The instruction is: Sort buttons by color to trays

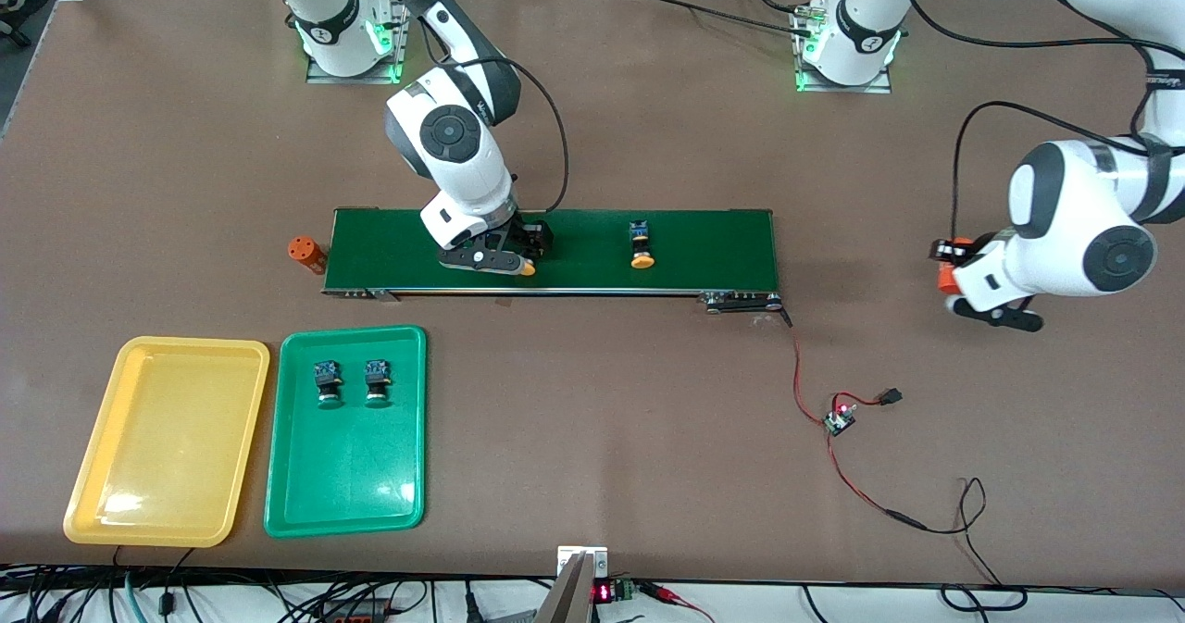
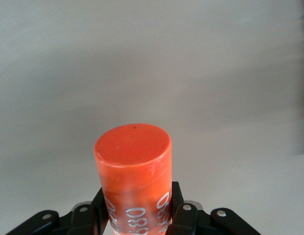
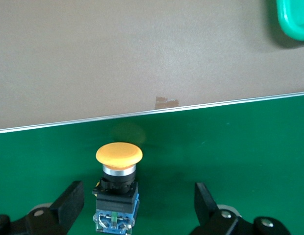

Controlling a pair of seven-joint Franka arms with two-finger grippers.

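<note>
Straddling an orange-capped, blue-and-black button [image 3: 117,188], the right claw [image 3: 137,203] gapes open; left claw [image 2: 137,215] grips an orange cylinder [image 2: 135,171]

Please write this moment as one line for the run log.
right gripper: open around orange button on belt | left gripper: holding orange cylinder | green tray: two green buttons | yellow tray: empty

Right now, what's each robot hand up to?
Right gripper open around orange-capped button on belt. Left gripper holds orange cylinder off the belt's end. Nothing blocking.
</note>
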